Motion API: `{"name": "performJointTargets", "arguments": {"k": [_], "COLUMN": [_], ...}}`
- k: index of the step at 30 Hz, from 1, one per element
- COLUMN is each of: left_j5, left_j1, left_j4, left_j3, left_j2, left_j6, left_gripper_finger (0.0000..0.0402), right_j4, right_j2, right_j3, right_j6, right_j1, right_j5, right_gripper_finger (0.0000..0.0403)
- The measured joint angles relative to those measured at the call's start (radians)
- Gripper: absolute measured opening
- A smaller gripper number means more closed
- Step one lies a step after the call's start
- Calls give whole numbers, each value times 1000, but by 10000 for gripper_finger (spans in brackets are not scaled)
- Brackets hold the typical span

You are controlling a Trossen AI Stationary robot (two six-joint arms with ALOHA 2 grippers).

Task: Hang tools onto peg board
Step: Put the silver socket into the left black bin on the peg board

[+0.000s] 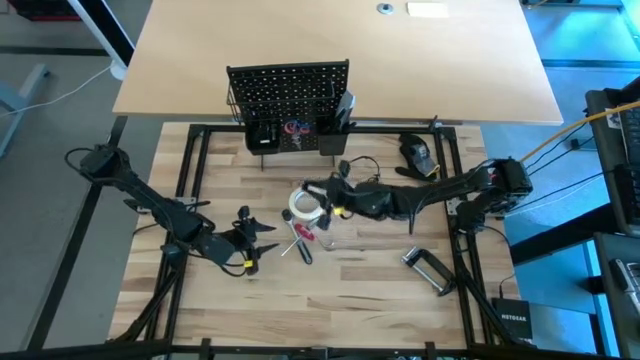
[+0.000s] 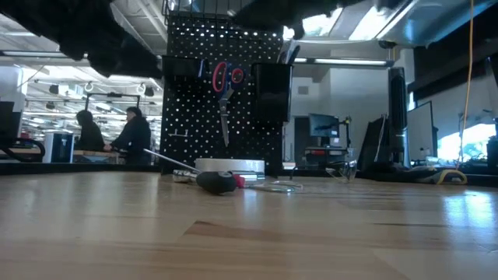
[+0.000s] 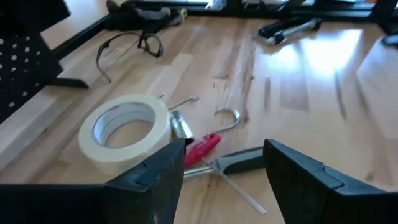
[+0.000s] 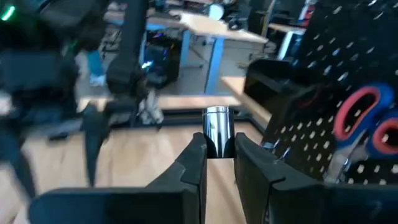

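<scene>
Bare pale wooden table [image 1: 340, 300] lies open at the near edge — a gripper could pass there. Mid-table, the white tape roll [image 1: 306, 204] and red-handled small tools [image 1: 300, 236] crowd the way toward the upright black perforated peg board [image 1: 288, 88].

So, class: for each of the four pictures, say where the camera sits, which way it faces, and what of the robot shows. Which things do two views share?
High view: above the table, looking straight down; both arms, peg board, right gripper.
Low view: at tabletop height, facing the peg board; only dark arm parts overhead.
Left wrist view: on the left arm, over its open left gripper, facing the tape roll.
Right wrist view: on the right arm; fingers pinch a small metal piece.
Shared: red-handled scissors in low, right wrist views.
</scene>
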Motion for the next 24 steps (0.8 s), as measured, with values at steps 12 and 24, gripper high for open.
{"name": "performJointTargets", "arguments": {"k": [12, 24], "left_j5": [-14, -15], "left_j1": [14, 28], "left_j4": [-70, -71], "left_j3": [0, 0], "left_j2": [7, 7], "left_j6": [-18, -46], "left_gripper_finger": [205, 205], "right_j4": [70, 97], "right_j2": [258, 419], "right_j3": [303, 494], "right_j6": [-22, 64], "right_j1": [-111, -218], "right_j5": [-38, -56], "right_gripper_finger": [62, 63]}}
